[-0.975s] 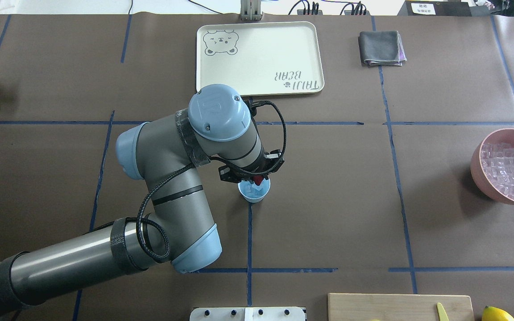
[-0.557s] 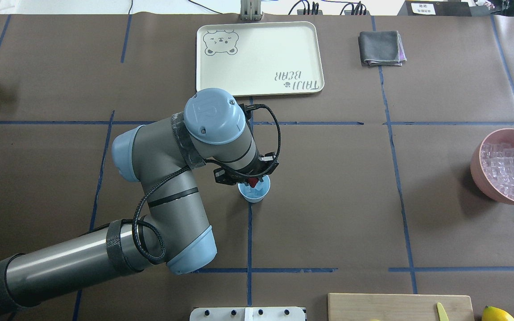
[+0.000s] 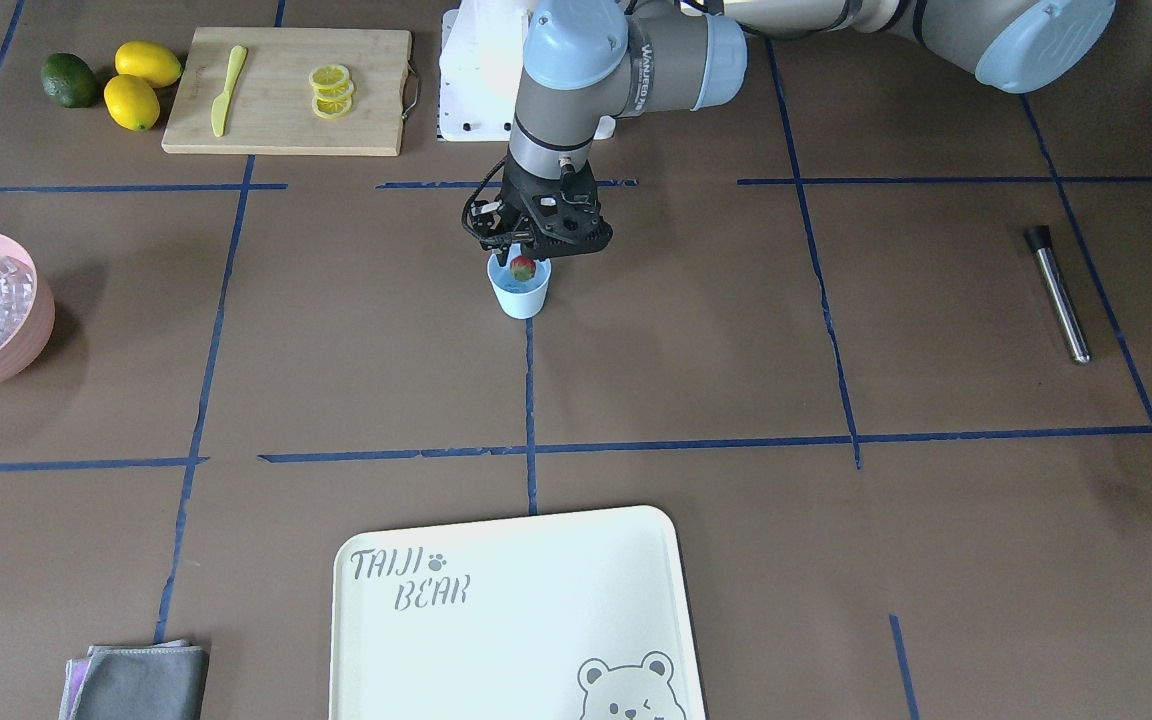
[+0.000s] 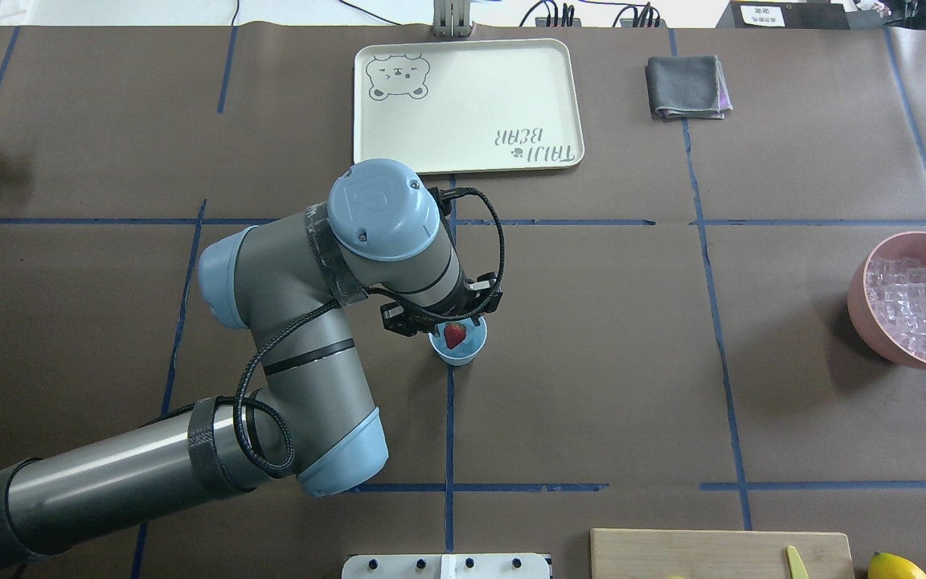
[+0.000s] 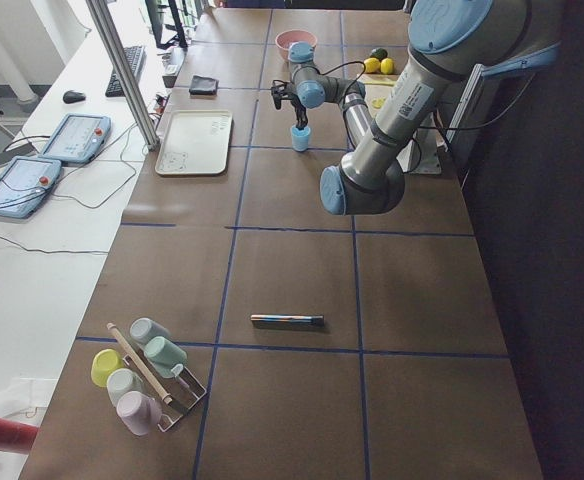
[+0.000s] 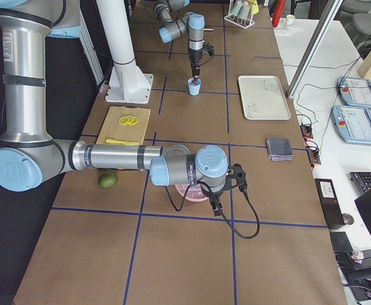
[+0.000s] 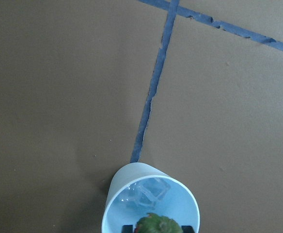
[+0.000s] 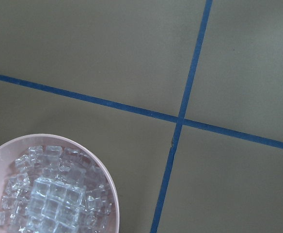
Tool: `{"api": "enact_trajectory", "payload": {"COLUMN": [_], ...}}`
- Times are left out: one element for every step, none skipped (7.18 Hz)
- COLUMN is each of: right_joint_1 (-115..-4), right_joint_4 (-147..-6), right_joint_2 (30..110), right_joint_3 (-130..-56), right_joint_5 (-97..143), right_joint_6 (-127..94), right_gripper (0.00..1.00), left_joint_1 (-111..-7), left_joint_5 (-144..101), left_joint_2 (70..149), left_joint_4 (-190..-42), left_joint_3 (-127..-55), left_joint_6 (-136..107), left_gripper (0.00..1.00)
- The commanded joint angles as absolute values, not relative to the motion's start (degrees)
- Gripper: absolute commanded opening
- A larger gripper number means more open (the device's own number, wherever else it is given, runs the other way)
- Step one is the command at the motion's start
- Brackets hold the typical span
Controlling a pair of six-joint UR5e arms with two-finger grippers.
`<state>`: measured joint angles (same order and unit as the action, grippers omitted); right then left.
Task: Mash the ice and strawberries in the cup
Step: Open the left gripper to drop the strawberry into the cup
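Left gripper [image 3: 526, 250] points straight down over the cup [image 3: 520, 296], which stands upright mid-table on a blue tape line. Strawberry [image 3: 522, 267] sits at the cup mouth with its leafy top facing my wrist cam and its red body inside the rim. Jaws are narrow, one on either side of the berry. I can't tell if they're clamping it or just flanking it. A few cubes of ice [image 7: 149, 190] lie in the cup bottom. Right gripper [image 6: 215, 204] hangs near the pink bowl [image 3: 34, 325], heaped with more ice, at the table's right end. I can't tell how its jaws stand.
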<state>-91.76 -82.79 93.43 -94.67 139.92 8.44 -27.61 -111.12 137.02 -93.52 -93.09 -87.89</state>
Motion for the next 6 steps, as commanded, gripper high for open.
{"api": "enact_trajectory", "payload": {"right_joint_1": [-91.8,-91.8,-91.8,-91.8,-91.8,-91.4], "right_joint_4": [-82.8,-83.1,-83.4,-83.6,-83.7,-84.1], "right_joint_2": [93.4,93.4,93.3,93.4,93.6,94.0], "right_joint_3": [-94.7,-94.7,-94.8,-94.8,-94.7,-94.7], "right_joint_5": [139.9,140.0,140.0,139.6,138.5,135.3], "right_joint_6": [8.4,8.4,8.4,8.4,8.7,8.8], "right_gripper": [0.99,0.99,0.99,0.99,0.99,0.99], "left_joint_1": [-27.6,-27.8,-29.2,-30.4,-31.8,-34.6], "left_joint_5": [-111.1,-111.2,-111.7,-111.7,-111.8,-112.1], "left_joint_2": [137.0,137.0,136.9,136.8,134.7,130.0], "left_joint_4": [-93.4,-93.3,-89.2,-81.2,-75.9,-75.5], "left_joint_3": [-93.3,-94.2,-96.5,-100.9,-105.0,-108.8], "left_joint_6": [-87.9,-87.8,-86.5,-80.7,-76.6,-72.6], "left_gripper": [1.00,1.00,1.00,1.00,1.00,1.00]}}
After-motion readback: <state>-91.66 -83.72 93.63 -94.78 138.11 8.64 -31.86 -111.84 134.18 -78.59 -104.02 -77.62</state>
